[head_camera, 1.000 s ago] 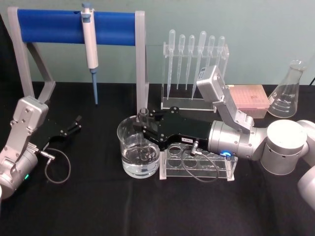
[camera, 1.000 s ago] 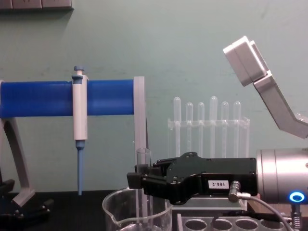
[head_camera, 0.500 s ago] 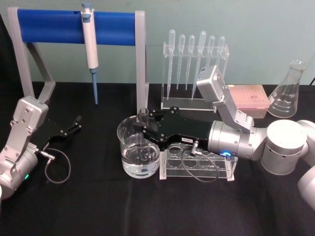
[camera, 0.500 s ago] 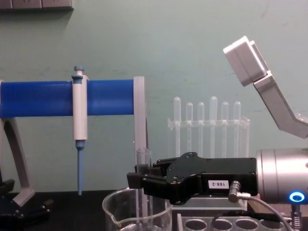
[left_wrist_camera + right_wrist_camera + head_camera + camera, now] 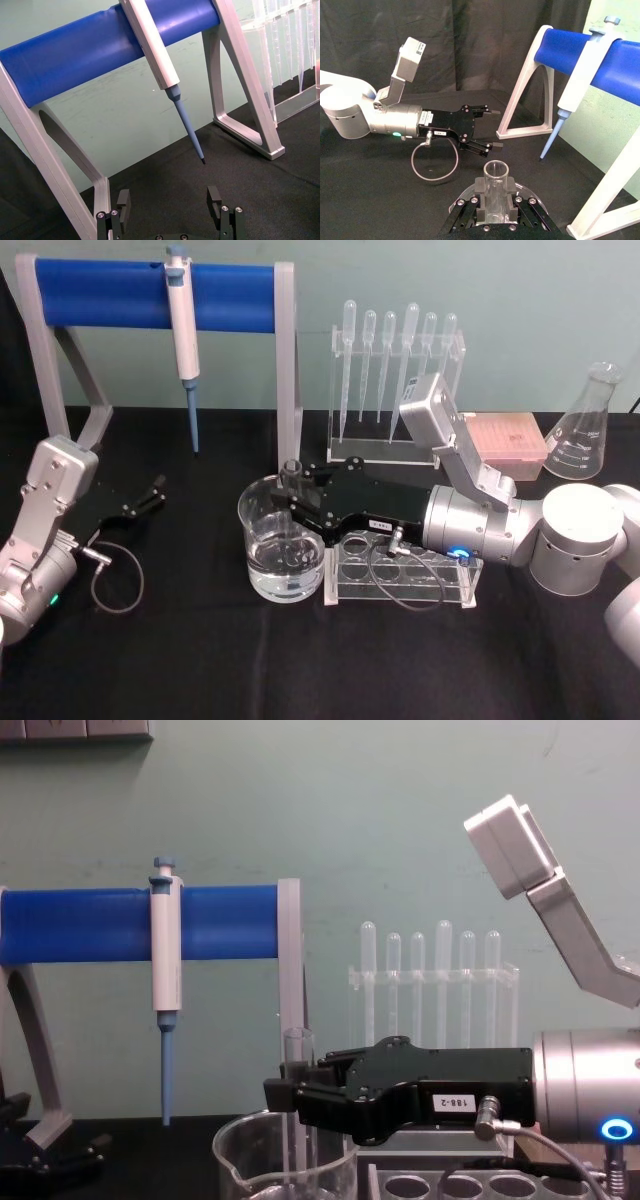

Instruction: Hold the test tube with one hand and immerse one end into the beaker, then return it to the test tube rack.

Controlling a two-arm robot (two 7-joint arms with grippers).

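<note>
Chest view: our right gripper (image 5: pixel 285 1100) clamps the test tube (image 5: pixel 297 1055) upright, its lower end down inside the beaker (image 5: pixel 240 1165). We judge a straight vertical lift should clear the rim before swinging to the test tube rack (image 5: pixel 470 585). The left gripper (image 5: pixel 155 492) rests wide open, far left.

Bright, even light; faint shadows, small glints on the beaker (image 5: pixel 258 532).

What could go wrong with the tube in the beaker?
The right gripper grips the test tube near its rim, upright inside the beaker; a sideways move before lifting could knock glass against glass. The test tube rack stands beside the beaker, so a bump could shift both. The left gripper lies open, far left.
</note>
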